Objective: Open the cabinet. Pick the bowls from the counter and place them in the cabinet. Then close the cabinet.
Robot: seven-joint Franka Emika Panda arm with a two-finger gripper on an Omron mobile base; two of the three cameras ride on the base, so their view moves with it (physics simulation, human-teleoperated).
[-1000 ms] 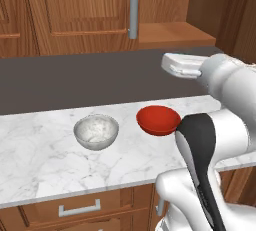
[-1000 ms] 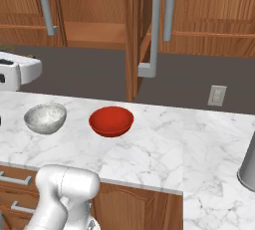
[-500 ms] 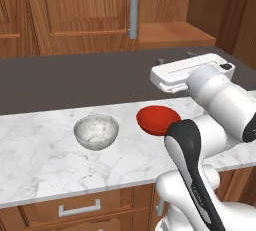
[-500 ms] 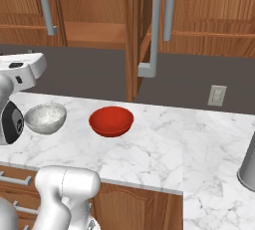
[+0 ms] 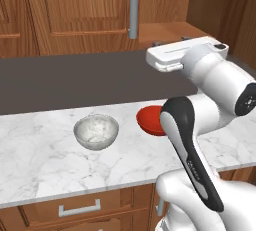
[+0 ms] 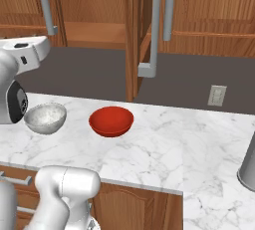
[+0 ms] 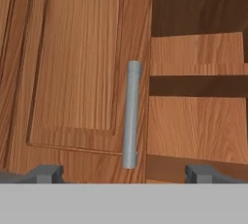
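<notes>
The cabinet (image 6: 99, 30) seems half open: one door swung out, one shut. Both bowls wait mid-table (image 6: 164, 144), marble bowl (image 5: 96, 131) beside red bowl (image 5: 150, 120). The end effector (image 7: 123, 173) is spread, empty, facing the shut door's handle (image 7: 131, 115).

The white marble counter (image 5: 45, 165) is carrying a speckled grey bowl (image 5: 96, 132) left of centre and a red bowl (image 5: 150, 120) just right of it.

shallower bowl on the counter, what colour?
Glossy red. The shallower bowl shows best in the right base view, beside the speckled bowl.
</notes>
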